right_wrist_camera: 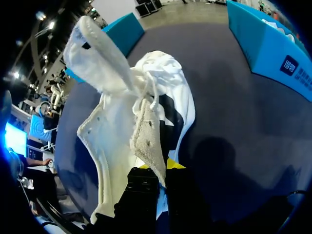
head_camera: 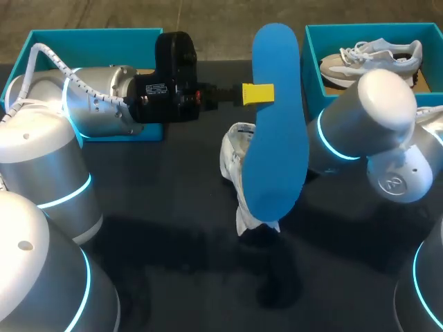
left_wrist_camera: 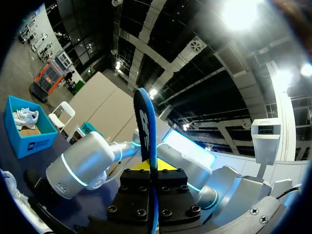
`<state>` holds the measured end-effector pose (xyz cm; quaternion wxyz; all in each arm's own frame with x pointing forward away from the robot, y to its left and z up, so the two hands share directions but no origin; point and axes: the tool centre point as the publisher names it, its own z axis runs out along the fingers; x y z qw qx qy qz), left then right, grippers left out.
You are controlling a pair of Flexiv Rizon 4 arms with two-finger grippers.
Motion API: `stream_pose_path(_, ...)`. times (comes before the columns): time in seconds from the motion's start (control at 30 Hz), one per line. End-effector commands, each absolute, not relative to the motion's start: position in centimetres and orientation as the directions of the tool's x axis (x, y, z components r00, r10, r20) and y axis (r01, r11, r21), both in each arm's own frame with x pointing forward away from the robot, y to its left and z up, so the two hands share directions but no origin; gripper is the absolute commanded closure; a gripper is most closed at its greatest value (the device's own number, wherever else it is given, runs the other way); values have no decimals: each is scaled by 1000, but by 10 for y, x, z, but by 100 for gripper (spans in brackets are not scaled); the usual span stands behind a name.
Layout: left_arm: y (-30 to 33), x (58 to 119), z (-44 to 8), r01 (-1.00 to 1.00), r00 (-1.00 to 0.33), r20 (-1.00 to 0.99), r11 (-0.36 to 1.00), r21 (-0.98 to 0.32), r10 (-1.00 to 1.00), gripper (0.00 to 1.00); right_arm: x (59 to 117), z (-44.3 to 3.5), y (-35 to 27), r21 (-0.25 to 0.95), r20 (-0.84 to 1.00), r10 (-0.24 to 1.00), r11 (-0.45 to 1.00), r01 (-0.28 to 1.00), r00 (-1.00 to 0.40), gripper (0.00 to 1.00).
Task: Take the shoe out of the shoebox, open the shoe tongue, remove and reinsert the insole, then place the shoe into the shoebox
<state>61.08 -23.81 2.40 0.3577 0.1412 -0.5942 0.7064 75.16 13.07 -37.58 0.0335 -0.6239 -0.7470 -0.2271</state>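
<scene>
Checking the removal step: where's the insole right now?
Head view, mid-table: the blue insole is clamped in the left pincer, over the white shoe held by the right pincer.

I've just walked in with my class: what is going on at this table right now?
The left gripper is shut on the blue insole, holding it raised over the table. The right gripper is shut on the white shoe at the rim of its opening. So the insole is out and not yet back in. A second shoe lies in the right shoebox; another shoebox sits behind the left arm.
</scene>
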Motion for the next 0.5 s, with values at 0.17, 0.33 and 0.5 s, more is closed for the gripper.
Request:
stream_pose_path(0.17, -239, 611, 23, -673, -704, 624, -39, -738, 339, 100, 748, -385, 131, 290, 362, 917, 61, 955, -169, 0)
stream_pose_path(0.33, -239, 611, 23, -673, -704, 624, -39, -738, 339, 100, 747, -365, 128, 284, 408, 899, 38, 958, -157, 0)
stream_pose_path(0.5, -239, 611, 23, -673, -704, 624, -39, -738, 339, 100, 747, -345, 123, 297, 549, 810, 41, 954, -206, 0)
